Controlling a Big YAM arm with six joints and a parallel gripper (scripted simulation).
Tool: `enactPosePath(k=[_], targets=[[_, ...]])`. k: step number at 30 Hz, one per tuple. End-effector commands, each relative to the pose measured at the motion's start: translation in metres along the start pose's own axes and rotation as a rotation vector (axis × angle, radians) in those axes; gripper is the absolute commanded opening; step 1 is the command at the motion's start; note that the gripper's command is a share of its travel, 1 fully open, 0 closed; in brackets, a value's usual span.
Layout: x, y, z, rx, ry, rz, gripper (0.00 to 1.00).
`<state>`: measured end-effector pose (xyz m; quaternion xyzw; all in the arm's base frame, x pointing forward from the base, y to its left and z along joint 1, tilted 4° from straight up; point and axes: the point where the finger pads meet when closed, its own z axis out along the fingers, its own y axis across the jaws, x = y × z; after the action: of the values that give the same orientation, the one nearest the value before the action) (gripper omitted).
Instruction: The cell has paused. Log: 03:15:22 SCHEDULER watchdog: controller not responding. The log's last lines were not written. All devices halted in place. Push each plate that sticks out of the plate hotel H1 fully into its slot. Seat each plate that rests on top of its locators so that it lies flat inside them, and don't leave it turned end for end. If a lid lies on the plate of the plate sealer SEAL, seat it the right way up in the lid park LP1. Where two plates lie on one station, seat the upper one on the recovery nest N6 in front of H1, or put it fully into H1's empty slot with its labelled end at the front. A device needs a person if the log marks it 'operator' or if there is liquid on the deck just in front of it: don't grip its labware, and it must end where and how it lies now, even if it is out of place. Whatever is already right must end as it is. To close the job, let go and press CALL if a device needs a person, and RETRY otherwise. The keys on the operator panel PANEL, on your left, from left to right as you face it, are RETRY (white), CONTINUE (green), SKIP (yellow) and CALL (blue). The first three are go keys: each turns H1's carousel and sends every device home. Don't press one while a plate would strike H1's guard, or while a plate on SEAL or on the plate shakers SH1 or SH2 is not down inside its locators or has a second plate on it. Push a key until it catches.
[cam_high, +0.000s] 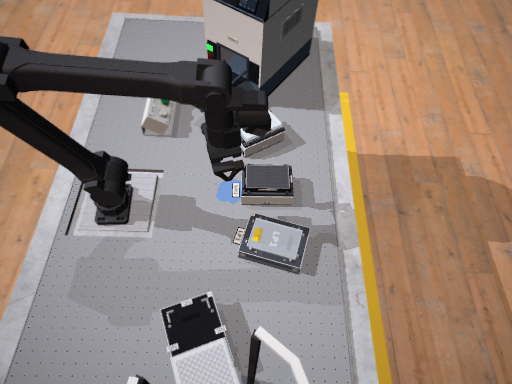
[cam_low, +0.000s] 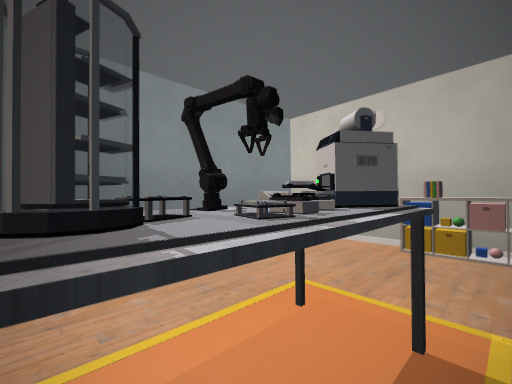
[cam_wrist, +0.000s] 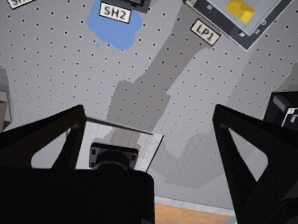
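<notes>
hovering with fingers spread and empty, gripper (cam_high: 227, 175) hangs high near blue puddle (cam_high: 226, 190) fronting sh2 (cam_high: 267, 184); panel (cam_high: 159, 115) lies leftward.

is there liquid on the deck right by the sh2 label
Yes, a blue puddle spreads on the deck directly under and around the SH2 label in the wrist view.

The arm (cam_high: 125, 80) hides the panel (cam_high: 159, 116) keys — seemingly all.

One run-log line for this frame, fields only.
claw: open, empty, raised above deck | SH2: blue liquid in front, plate untouched | LP1: no lid
</notes>
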<state>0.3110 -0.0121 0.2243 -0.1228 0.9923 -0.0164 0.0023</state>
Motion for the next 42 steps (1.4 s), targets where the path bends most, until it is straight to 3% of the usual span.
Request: enactPosePath(k=[1, 6, 11, 12, 13, 14, 23, 24, 42], targets=[[-0.009, 0.005, -0.038, 0.03, -0.051, 0.169, 1.0], [-0.008, 0.012, -0.047, 0.041, -0.025, 0.304, 1.0], [-0.006, 0.013, -0.044, 0.041, -0.016, 0.306, 1.0], [0.008, 0.013, -0.025, 0.039, 0.037, 0.313, 1.0], [0.007, 0.013, -0.024, 0.039, 0.033, 0.314, 1.0], [-0.002, 0.011, -0.038, 0.038, -0.011, 0.306, 1.0], [-0.002, 0.011, -0.038, 0.038, -0.011, 0.306, 1.0], [-0.007, 0.011, -0.05, 0.039, -0.024, 0.315, 1.0], [-0.008, 0.015, -0.09, 0.038, -0.016, 0.306, 1.0]])
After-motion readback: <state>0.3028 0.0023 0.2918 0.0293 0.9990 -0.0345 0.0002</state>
